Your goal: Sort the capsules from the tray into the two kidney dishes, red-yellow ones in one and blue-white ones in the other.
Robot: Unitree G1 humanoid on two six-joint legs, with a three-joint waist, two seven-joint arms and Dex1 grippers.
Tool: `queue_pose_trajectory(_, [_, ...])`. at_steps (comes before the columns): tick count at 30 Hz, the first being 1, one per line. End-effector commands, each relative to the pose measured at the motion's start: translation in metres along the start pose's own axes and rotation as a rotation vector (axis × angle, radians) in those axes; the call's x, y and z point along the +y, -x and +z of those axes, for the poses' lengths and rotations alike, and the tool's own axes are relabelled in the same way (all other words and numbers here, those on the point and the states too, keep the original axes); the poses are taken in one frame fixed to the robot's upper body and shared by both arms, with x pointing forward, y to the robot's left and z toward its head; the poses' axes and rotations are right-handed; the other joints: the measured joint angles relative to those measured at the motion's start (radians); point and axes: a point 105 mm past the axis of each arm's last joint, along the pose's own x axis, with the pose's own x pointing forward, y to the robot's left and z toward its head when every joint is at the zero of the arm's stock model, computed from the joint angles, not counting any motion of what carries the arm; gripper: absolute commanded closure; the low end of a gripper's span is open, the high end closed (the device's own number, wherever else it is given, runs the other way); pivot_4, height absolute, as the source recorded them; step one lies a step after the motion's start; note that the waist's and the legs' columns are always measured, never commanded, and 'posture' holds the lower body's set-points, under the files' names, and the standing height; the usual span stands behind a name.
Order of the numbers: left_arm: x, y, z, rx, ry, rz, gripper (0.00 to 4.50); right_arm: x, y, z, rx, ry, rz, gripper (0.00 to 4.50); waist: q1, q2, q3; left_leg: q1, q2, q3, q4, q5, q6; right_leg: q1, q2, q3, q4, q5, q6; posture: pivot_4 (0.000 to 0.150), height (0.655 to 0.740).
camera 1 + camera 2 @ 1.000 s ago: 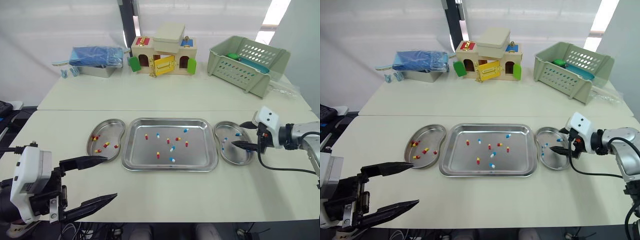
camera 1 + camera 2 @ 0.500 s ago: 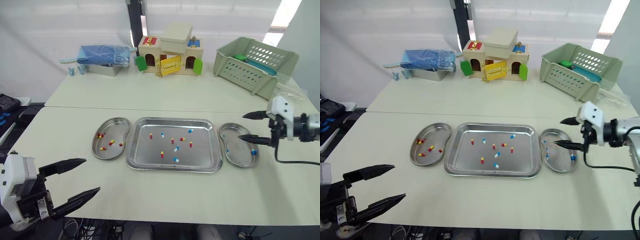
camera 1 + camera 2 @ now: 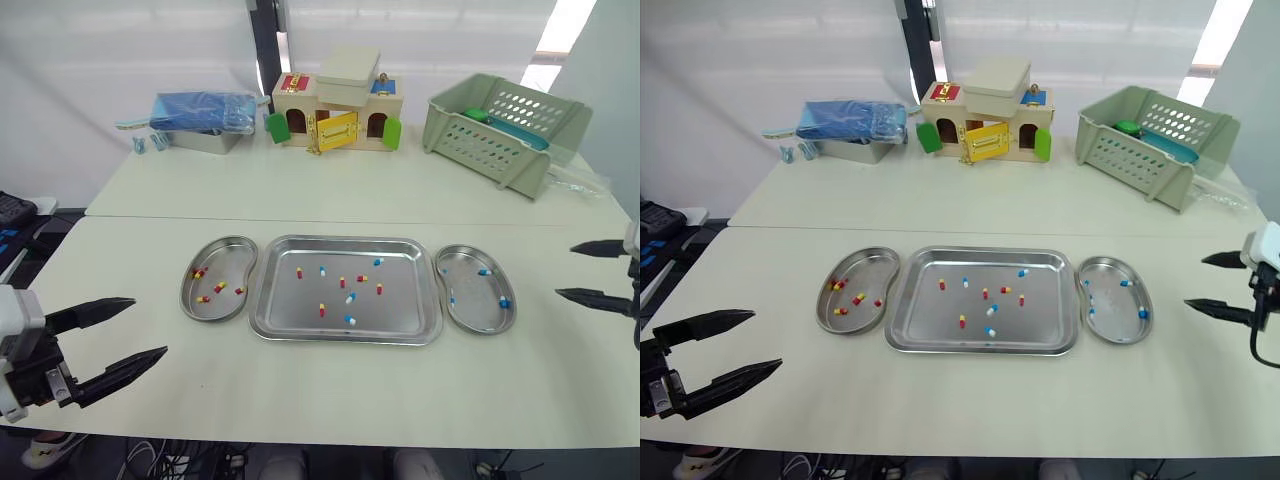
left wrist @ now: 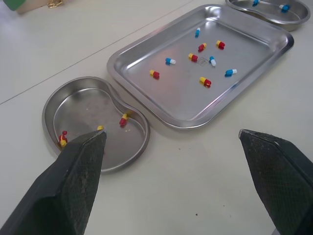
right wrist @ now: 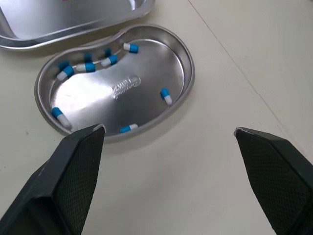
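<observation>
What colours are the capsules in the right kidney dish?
The capsules are blue and white, clearest in the right wrist view.

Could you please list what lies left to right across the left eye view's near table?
Left gripper, left steel kidney dish holding red-yellow capsules, rectangular steel tray, right steel kidney dish holding blue-white capsules, right gripper.

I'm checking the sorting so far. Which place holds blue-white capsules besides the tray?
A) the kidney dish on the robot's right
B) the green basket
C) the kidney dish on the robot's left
A: the right kidney dish holds blue-white capsules, while the left kidney dish holds red-yellow capsules.
</observation>
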Motion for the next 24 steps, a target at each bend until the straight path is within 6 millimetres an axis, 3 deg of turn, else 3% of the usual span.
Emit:
queue_pose_trajectory(1, [0.002, -0.001, 0.003, 0.002, -0.021, 0.003, 0.0, -0.004, 0.015, 0.001, -0.063, 0.009, -0.079, 0.03, 0.0, 0.0, 0.0, 0.0, 0.0, 0.0, 0.0, 0.0, 0.0, 0.0, 0.0, 0.0, 0.0, 0.0, 0.0, 0.15, 0.74])
queue_pose_trajectory(9, [0.001, -0.001, 0.002, 0.012, -0.023, -0.005, 0.0, 0.014, 0.005, -0.003, -0.129, -0.02, -0.092, 0.03, -0.009, 0.001, 0.0, 0.001, 0.0, 0.0, 0.0, 0.0, 0.0, 0.001, 0.0, 0.0, 0.0, 0.0, 0.0, 0.15, 0.74])
queue_pose_trajectory(13, [0.002, -0.001, 0.004, 0.012, -0.027, -0.004, 0.0, 0.015, 0.001, 0.006, -0.156, -0.012, -0.09, 0.03, -0.008, 0.001, 0.0, 0.001, 0.0, 0.0, 0.0, 0.0, 0.0, 0.001, 0.0, 0.0, 0.0, 0.0, 0.0, 0.15, 0.74])
queue_pose_trajectory(16, [0.002, -0.002, 0.005, 0.011, -0.029, -0.003, 0.0, 0.014, -0.005, 0.022, -0.191, 0.018, -0.068, 0.03, -0.01, 0.001, 0.0, 0.001, 0.0, 0.0, 0.0, 0.0, 0.0, 0.001, 0.0, 0.001, 0.0, 0.0, 0.0, 0.15, 0.74])
queue_pose_trajectory(24, [-0.001, 0.002, 0.006, 0.017, -0.03, 0.013, 0.0, 0.012, -0.043, 0.102, -0.369, 0.128, 0.039, 0.03, -0.015, 0.001, 0.0, 0.002, 0.001, 0.0, 0.0, 0.0, 0.0, 0.001, 0.0, 0.001, 0.0, 0.0, 0.0, 0.15, 0.74])
